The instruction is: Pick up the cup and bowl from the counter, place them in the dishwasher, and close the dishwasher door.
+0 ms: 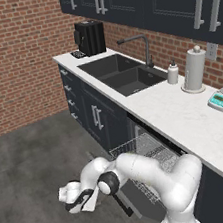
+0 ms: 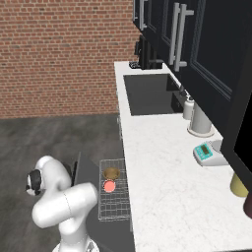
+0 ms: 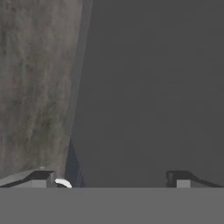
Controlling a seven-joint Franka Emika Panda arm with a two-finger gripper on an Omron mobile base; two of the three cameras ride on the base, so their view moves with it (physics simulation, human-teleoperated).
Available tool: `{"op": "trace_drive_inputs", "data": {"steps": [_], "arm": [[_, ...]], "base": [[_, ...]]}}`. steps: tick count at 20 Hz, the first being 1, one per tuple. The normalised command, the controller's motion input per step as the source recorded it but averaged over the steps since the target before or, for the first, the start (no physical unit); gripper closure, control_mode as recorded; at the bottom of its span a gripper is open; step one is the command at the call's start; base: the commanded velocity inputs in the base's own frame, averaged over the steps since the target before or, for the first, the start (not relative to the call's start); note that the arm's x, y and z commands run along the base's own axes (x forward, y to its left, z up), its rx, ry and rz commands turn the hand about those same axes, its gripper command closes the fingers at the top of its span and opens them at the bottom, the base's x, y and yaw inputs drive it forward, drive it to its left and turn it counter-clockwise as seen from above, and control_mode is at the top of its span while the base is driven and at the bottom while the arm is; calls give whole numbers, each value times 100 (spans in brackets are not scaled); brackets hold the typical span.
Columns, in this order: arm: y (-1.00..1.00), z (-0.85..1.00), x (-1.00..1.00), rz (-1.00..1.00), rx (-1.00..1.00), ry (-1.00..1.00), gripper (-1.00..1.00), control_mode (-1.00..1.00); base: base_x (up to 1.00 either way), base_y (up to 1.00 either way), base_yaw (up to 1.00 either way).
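The tabletop (image 1: 185, 117) is showing a smooth white marble-like finish with faint veining. The wall (image 1: 14, 57) behind is looking like rough matt red brick, and the floor (image 1: 35, 160) like mottled matt grey concrete. The dishwasher (image 2: 114, 194) rack is appearing as thin pale metal wire, holding a wooden-looking brown bowl (image 2: 111, 173). The cabinet handles (image 1: 201, 1) are gleaming like brushed metal. The dishwasher door (image 3: 153, 87) is looking flat, dark and matt.

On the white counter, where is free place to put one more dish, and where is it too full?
The long white marble-like counter is bare from the dark double sink towards the near end, along its front edge. Crowded spots: the wall side, with the white paper towel roll, small soap bottle and teal kitchen scale; also the far corner by the black coffee machine.
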Motion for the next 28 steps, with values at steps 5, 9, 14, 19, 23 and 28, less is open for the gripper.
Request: {"op": "trace_drive_inputs", "data": {"steps": [5, 9, 14, 19, 23, 28], "arm": [[-30, -24, 27, -6, -4, 5, -100, -100], [-15, -19, 28, -7, -5, 3, -100, -100], [-37, -24, 29, -7, -5, 0, -100, -100], [-91, -56, 23, -4, -4, 2, -100, -100], [-100, -70, 47, 0, -4, 10, -100, -100], [-100, -52, 31, 0, -6, 2, -100, -100]], "base": [[0, 0, 0], [0, 0, 0], [0, 0, 0], [0, 0, 0], [0, 0, 0], [0, 0, 0]]}}
